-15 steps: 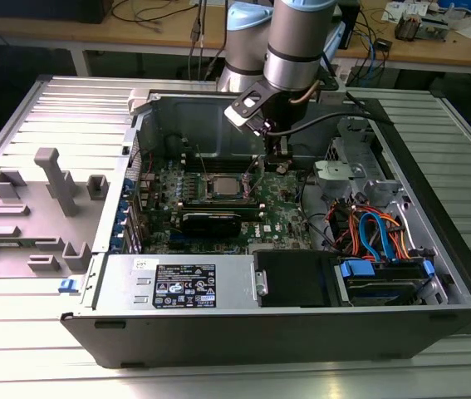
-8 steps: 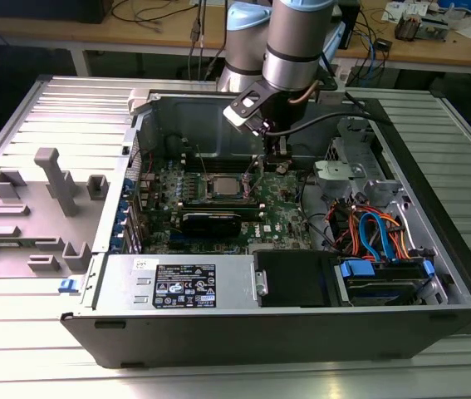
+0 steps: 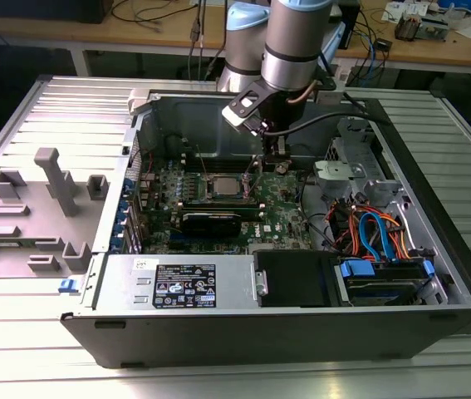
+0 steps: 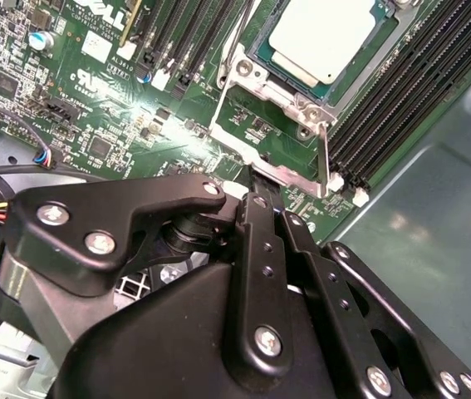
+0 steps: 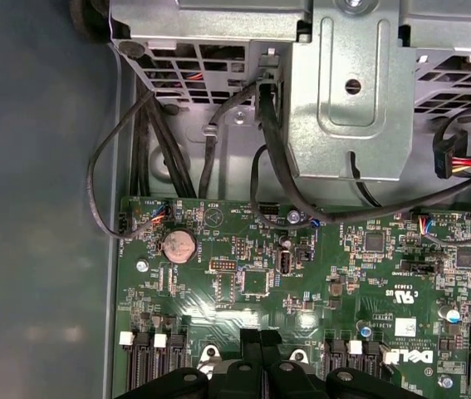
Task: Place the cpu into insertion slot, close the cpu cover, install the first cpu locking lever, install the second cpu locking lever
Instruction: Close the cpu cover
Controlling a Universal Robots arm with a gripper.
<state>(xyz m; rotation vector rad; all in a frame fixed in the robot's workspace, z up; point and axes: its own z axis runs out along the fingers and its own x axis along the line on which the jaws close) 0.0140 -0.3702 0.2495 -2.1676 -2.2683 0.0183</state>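
In the exterior view my gripper (image 3: 274, 156) hangs just beside the insertion slot (image 3: 222, 188), in the second wrist view the cpu (image 4: 326, 37) sits in it with a silvery lever (image 4: 324, 158) near my fingers (image 4: 257, 249), and in the first wrist view my jaws are pressed together.

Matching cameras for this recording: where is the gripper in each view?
Exterior view: gripper on the exterior view's right of the insertion slot.
Second wrist view: gripper at the insertion slot's metal corner.
First wrist view: gripper between memory slots.
Shared landmark: green motherboard.
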